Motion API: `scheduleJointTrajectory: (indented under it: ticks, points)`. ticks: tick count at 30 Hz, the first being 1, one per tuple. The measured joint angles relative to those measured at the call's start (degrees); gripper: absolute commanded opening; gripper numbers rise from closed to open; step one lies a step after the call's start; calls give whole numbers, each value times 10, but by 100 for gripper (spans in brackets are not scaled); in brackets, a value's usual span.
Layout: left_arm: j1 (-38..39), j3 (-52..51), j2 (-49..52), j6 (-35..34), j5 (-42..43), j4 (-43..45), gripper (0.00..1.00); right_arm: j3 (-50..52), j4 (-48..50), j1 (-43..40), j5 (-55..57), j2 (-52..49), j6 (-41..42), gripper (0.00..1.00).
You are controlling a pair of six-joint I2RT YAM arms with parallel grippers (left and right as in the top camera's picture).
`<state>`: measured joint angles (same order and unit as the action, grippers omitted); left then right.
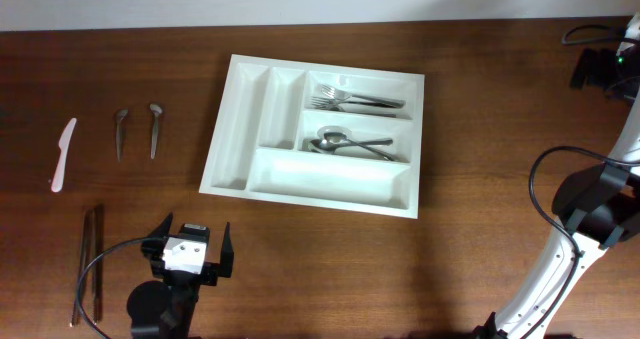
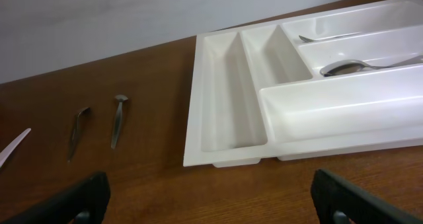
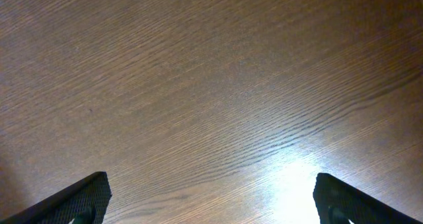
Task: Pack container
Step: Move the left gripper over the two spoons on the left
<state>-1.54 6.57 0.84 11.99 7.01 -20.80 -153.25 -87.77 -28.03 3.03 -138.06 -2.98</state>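
Overhead, container (image 1: 330,179) long axis left-right, left end effector (image 2: 211,191) spread apart, right end effector (image 3: 211,191) likewise.

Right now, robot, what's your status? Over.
Left hand open, right hand open. Container holds forks, spoons; three compartments bare. Loose cutlery waits left; nothing blocking.

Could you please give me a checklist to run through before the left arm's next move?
1. Left tool open and empty: ok.
2. Right tool open and empty, over the table: ok.
3. Tray narrow compartments free: ok.
4. Front compartment free: ok.
5. All cutlery packed: not ok. Two small spoons, a white knife and two long pieces lie on the table, left of the tray.
6. What the long pieces are: cannot tell.
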Motion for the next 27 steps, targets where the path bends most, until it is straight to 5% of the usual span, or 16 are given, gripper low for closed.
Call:
scheduleJointTrajectory:
  ticks: [27]
  points:
    - [-1,62,41,-48,7,-21,99,0,0,0,0,0,0,99]
